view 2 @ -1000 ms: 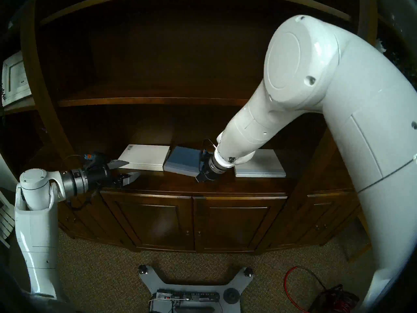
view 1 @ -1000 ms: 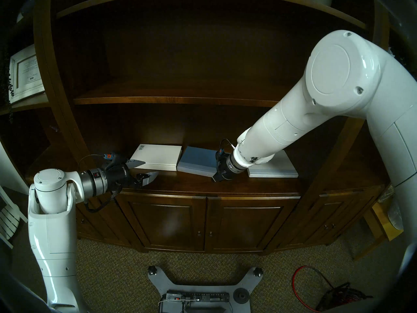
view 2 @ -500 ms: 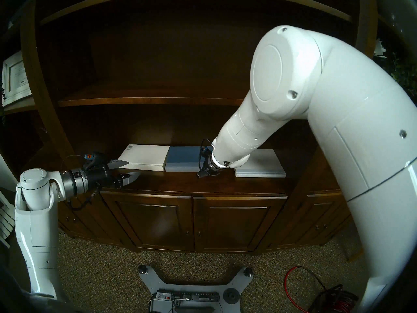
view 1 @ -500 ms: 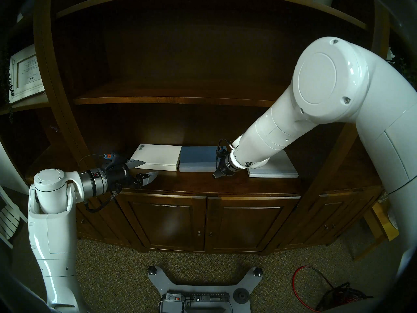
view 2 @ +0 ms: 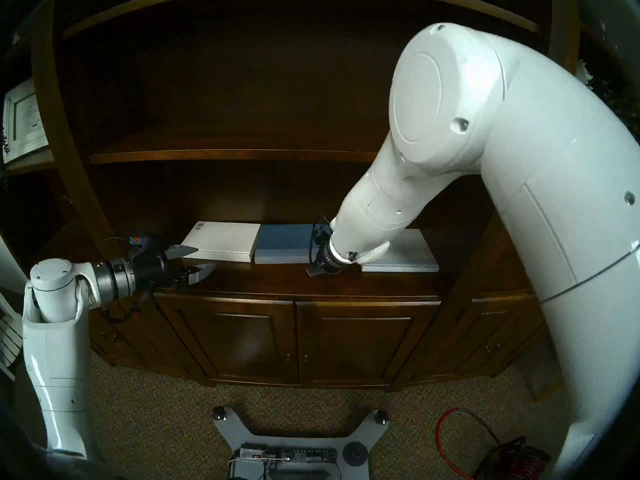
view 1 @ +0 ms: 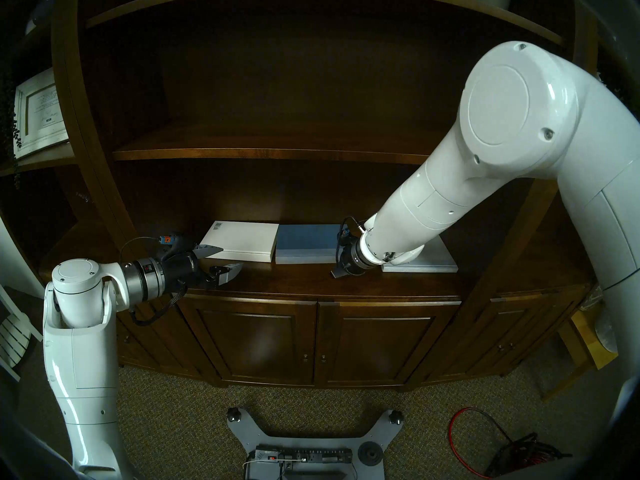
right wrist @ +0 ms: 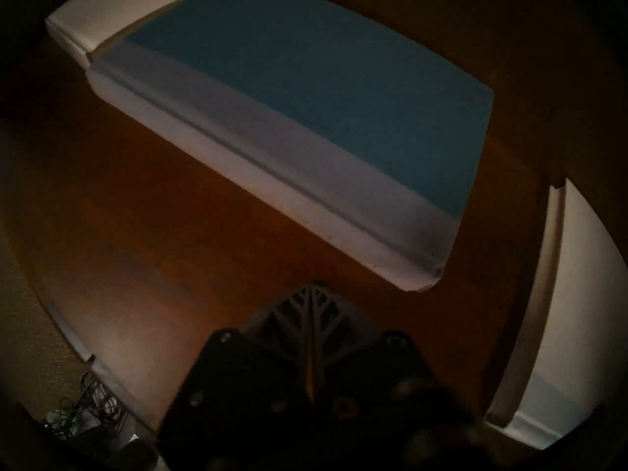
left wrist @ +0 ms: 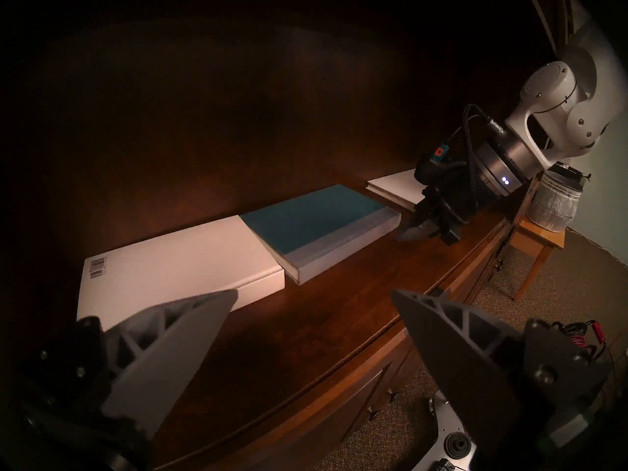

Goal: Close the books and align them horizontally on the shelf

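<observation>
Three closed books lie flat in a row on the dark wooden shelf [view 1: 294, 283]. The white book with a barcode [view 1: 242, 240] is on the left and the blue book [view 1: 304, 243] lies snug against it. The white book with a pale blue strip [view 1: 434, 259] lies apart at the right, partly behind my right wrist. My right gripper [view 1: 336, 273] is shut and empty, its tip [right wrist: 311, 286] just off the blue book's [right wrist: 339, 103] front right corner. My left gripper [view 1: 227, 261] hangs open by the barcode book's [left wrist: 176, 266] front left corner, holding nothing.
A thinner shelf board [view 1: 263, 153] runs above the books. Panelled cabinet doors [view 1: 315, 340] sit under the ledge. A small wooden side table [left wrist: 540, 235] with a pale pot stands at the right. A red cable [view 1: 464, 434] lies on the carpet.
The blue book, skewed a second ago, has swung square against the barcode book under the right gripper's push. That gripper has since drawn slightly back right. The left arm has not moved.
</observation>
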`<move>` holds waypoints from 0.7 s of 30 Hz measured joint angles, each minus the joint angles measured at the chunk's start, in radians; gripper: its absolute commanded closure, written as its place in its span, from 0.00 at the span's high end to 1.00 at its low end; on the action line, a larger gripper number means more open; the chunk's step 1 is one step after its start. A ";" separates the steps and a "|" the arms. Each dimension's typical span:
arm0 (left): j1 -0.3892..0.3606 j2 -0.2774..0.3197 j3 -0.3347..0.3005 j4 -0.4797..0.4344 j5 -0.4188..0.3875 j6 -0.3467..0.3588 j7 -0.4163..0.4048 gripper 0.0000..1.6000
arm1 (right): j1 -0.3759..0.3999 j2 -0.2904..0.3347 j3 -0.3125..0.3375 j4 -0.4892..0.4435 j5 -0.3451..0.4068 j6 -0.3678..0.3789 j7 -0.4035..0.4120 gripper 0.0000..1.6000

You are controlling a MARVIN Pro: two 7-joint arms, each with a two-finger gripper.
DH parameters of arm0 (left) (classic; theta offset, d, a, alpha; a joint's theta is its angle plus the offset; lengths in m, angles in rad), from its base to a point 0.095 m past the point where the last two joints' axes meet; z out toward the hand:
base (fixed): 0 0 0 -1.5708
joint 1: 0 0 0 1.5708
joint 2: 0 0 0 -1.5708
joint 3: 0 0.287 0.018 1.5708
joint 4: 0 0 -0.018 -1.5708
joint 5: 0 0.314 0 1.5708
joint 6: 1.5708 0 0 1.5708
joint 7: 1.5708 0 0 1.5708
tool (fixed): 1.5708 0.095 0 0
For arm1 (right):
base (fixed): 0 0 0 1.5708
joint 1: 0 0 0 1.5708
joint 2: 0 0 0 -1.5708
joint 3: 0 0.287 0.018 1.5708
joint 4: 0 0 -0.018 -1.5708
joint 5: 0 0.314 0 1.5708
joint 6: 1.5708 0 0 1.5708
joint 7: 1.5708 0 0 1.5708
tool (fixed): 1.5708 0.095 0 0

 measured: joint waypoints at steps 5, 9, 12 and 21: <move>0.000 0.000 0.000 0.000 0.000 0.000 0.000 1.00 | 0.029 0.012 0.015 -0.054 -0.014 -0.009 0.056 0.00; 0.000 0.000 0.000 0.000 0.000 0.000 0.000 1.00 | 0.042 0.017 0.024 -0.060 -0.021 -0.013 0.081 0.00; 0.000 0.000 0.000 0.000 0.000 0.000 0.000 1.00 | 0.045 0.018 0.028 -0.053 -0.022 -0.014 0.087 0.21; 0.000 0.000 0.000 0.000 0.000 0.000 0.000 1.00 | 0.046 0.003 0.052 -0.006 0.010 0.029 0.066 1.00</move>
